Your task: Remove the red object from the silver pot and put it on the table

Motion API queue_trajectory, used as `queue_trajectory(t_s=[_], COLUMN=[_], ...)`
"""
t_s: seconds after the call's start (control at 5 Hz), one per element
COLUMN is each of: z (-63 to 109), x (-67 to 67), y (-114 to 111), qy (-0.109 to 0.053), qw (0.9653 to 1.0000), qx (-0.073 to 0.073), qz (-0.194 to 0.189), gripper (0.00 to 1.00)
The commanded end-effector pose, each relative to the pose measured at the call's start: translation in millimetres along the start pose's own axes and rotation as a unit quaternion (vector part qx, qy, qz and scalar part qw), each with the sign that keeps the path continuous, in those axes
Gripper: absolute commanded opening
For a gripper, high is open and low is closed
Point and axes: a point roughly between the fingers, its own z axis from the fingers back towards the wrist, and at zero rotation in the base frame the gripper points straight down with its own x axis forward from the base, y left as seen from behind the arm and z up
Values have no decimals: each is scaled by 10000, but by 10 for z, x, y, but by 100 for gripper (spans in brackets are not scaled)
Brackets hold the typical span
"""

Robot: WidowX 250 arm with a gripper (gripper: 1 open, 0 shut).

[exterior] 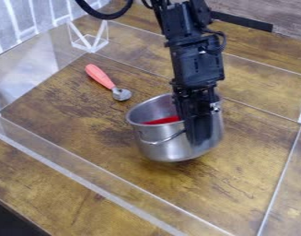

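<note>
One view shows the whole scene, read here from the near edge toward the back. Nearest the viewer, a low clear acrylic wall [79, 180] borders the table [66, 120], a dark brown plank surface. Just beyond it is the silver pot [171, 138], tilted and held partly off the table by the gripper. Inside the pot lies the red object [163, 120], visible as a bright red patch against the inner wall and floor; its full outline cannot be made out because the arm hides part of it. The gripper [197, 127] reaches down steeply into the right side of the pot, with its jaws drawn fully together. The fingertips have closed on the pot's wall, not on the red object. Left of the pot and a little farther back, apart from it, a spoon [107, 80] with a salmon handle rests on the table. At the far corner a clear acrylic stand [86, 35] sits against the back wall.

Step in hand, as judged: holding and tilting the pot by its wall, with the red object still inside. The red object has yet to come out of the pot and onto bare wood beside it.
</note>
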Motion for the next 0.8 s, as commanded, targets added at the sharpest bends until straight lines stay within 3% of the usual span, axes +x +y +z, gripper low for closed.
queue_trajectory(t_s=[0.0, 0.6], z=[-41, -132], x=[-85, -170], y=[86, 198], qy=[81, 190], qw=[9998, 9991], qx=[-60, -166], qz=[-162, -341], gripper=[0, 0])
